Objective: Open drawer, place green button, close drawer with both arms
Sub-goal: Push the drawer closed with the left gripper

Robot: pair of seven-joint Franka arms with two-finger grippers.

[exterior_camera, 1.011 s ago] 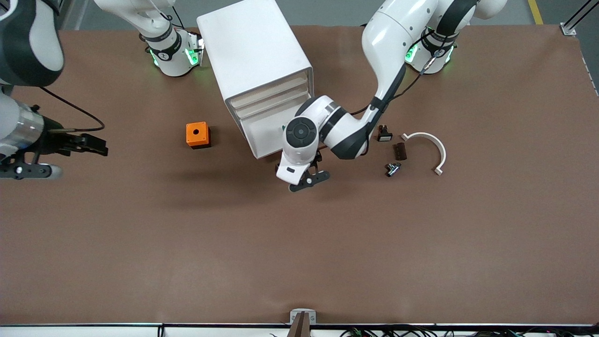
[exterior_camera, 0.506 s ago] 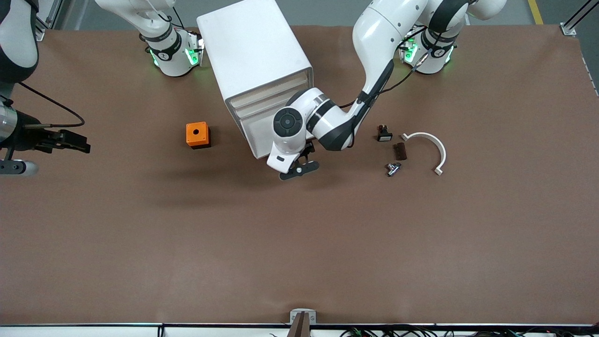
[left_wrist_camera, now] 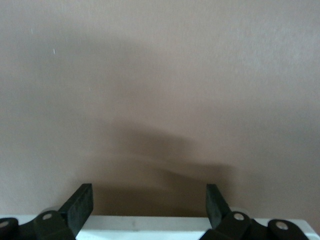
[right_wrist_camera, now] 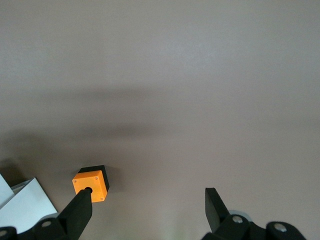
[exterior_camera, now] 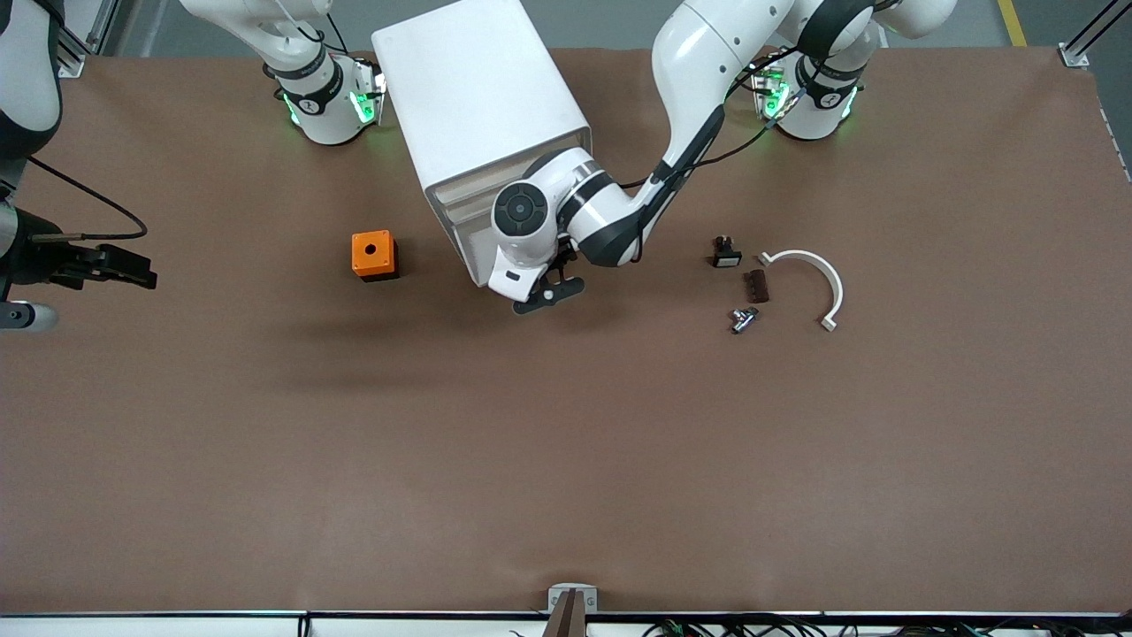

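The white cabinet stands near the robots' bases. Its lowest drawer sticks out a little, and my left arm's hand covers most of it. My left gripper is open at the drawer's front. In the left wrist view the drawer's white edge lies between the open fingers of that gripper. The green button is hidden. My right gripper is open and empty over the table at the right arm's end. It looks down on the orange box.
The orange box sits beside the cabinet, toward the right arm's end. Toward the left arm's end lie a black button with a white face, a brown piece, a small metal part and a white curved strip.
My left gripper has moved in toward the cabinet and the lowest drawer has slid partly in with it. My right gripper has drawn back toward the right arm's end of the table.
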